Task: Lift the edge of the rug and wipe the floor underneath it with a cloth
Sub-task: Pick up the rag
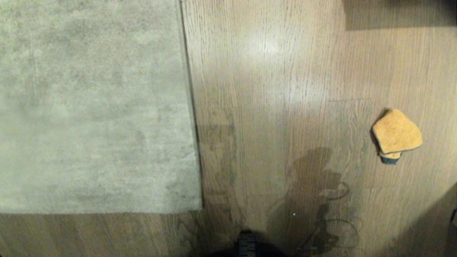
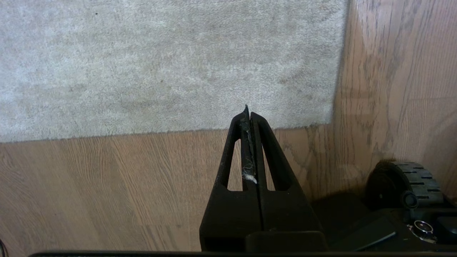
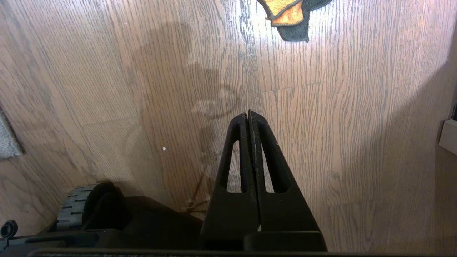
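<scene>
The rug edge [image 1: 194,142] lies flat on the floor [image 1: 271,107], running away from me on my left, and it turns a corner close to my base, where a second border runs off leftward. Nothing is tucked under it, so I judge the lift has not begun. That corner looks like the natural place to start, since two free borders meet there and a hand can slide in from the bare wood on either side

The cloth [image 1: 396,134] sits loosely folded well off to my right, apart from the rug, with a wide stretch of bare planks between them. Its dark grey end points back toward me. I take it that it was left there so my right arm can fetch it while the left deals with the rug

My left hand [image 2: 249,112] is pressed closed on nothing, hovering over the wood just short of the near border, with some lint caught between its fingers. My right hand [image 3: 249,114] is likewise closed and empty, pointing toward the cloth but well short of it

Room is generous: open planks lie ahead and to the right. A dark shape shows at the far right, and my own wheel [image 2: 407,178] sits near the rug corner, so I would keep low sweeps clear of it
</scene>
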